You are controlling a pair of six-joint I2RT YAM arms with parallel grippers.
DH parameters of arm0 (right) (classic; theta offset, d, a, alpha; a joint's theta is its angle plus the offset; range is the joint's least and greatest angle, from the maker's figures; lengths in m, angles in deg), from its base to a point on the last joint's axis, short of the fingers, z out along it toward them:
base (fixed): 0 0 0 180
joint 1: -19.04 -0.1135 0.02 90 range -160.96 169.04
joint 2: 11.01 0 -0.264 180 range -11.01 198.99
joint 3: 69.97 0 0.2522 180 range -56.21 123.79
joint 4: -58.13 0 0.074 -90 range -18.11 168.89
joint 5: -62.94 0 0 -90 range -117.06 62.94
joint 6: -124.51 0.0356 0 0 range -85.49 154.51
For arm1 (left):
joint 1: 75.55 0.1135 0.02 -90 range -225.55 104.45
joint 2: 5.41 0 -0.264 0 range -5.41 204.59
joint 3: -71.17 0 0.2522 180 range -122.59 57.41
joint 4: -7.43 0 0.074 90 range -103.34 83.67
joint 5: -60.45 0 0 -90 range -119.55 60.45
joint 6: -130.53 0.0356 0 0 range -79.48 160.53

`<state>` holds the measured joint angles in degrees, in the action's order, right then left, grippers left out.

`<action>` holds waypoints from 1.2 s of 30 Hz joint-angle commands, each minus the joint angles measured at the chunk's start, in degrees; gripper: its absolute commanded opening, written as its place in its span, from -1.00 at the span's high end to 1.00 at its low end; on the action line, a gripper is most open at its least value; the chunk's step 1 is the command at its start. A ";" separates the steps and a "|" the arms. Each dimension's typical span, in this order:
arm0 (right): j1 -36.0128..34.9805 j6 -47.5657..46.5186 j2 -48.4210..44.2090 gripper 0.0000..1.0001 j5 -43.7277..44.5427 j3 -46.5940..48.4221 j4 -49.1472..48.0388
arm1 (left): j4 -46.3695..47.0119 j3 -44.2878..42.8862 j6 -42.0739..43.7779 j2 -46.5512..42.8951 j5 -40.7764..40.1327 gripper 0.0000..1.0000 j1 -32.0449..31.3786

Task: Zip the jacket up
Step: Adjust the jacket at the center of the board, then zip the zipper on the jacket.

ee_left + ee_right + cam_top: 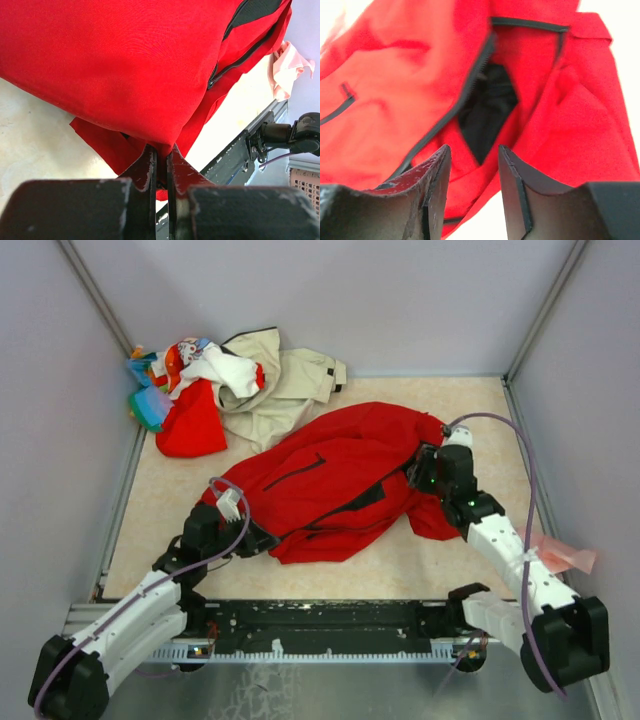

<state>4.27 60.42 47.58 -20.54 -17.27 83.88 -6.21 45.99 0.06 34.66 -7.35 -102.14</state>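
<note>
The bright red jacket point(335, 480) lies crumpled across the middle of the table, its black front zipper point(355, 502) partly open with black lining showing. A slanted black pocket zip point(295, 474) shows on its left half. My left gripper point(262, 538) is shut on the jacket's lower left hem point(162, 142); red fabric is pinched between its fingers. My right gripper point(420, 472) is open at the jacket's right side, just above the fabric. In the right wrist view the zipper point(470, 85) and the dark opening point(487, 107) lie just ahead of the open fingers point(437, 170).
A heap of mixed clothes sits at the back left: a beige jacket point(280, 380), a smaller plain red garment point(192, 425) and colourful items point(165, 370). A pink cloth point(560, 552) lies by the right wall. Grey walls enclose the table; a metal rail point(330, 625) runs along the front.
</note>
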 commanded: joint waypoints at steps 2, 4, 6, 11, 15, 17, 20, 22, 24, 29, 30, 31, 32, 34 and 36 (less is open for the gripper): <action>-12.51 -3.30 -8.91 0.12 6.13 1.83 -0.29 | 3.40 1.03 0.57 0.58 1.71 0.85 0.15; -16.99 -2.33 -11.07 0.12 8.15 1.28 -0.49 | 3.47 1.21 0.56 0.72 1.57 0.85 0.21; -21.31 -2.42 -12.50 0.12 9.17 0.48 -1.66 | 3.40 1.24 0.56 0.77 1.41 0.86 0.15; -30.12 -4.02 -9.16 0.17 0.84 -3.78 -16.00 | 3.80 2.02 0.57 0.54 1.29 0.85 0.14; -36.85 -4.28 1.52 0.20 2.95 -2.90 -22.81 | 5.26 3.03 0.18 -0.18 1.53 0.85 0.18; -38.31 -3.92 6.40 0.23 3.10 -3.12 -27.71 | 6.43 3.86 -0.31 -0.63 2.00 0.84 0.13; -39.52 -3.76 13.14 0.24 1.95 -3.50 -33.69 | 7.66 4.74 -0.57 -1.07 2.38 0.83 0.16; -40.67 -3.93 16.45 0.23 2.21 -2.88 -33.76 | 7.67 4.78 -0.66 -1.06 2.21 0.83 0.19; -42.05 -4.30 18.22 0.18 2.15 -2.54 -32.91 | 7.70 4.69 -0.78 -1.05 1.97 0.83 0.17; -45.28 -4.99 17.65 0.01 3.05 -6.20 -32.12 | 8.10 4.94 -1.26 -1.23 1.45 0.81 0.19; -45.72 -5.09 17.30 -0.03 3.43 -7.27 -32.18 | 8.26 4.94 -1.28 -1.11 1.52 0.80 0.21; -46.02 -5.02 17.12 -0.05 4.00 -8.17 -32.39 | 8.38 4.93 -1.35 -0.99 1.72 0.79 0.17; -46.26 -4.93 17.09 -0.06 4.44 -9.15 -32.69 | 8.60 4.92 -1.43 -0.89 1.88 0.77 0.17; -46.60 -4.82 17.57 -0.07 5.30 -10.92 -34.03 | 8.86 4.95 -1.66 -0.64 2.32 0.73 0.13; -47.00 -4.86 18.49 -0.08 6.61 -12.48 -35.76 | 9.03 4.97 -2.01 -0.61 2.56 0.64 0.15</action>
<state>-41.63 56.31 66.31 -17.76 -27.59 54.00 -0.01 50.40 -1.12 34.18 -6.09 -102.14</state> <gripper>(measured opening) 0.535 0.156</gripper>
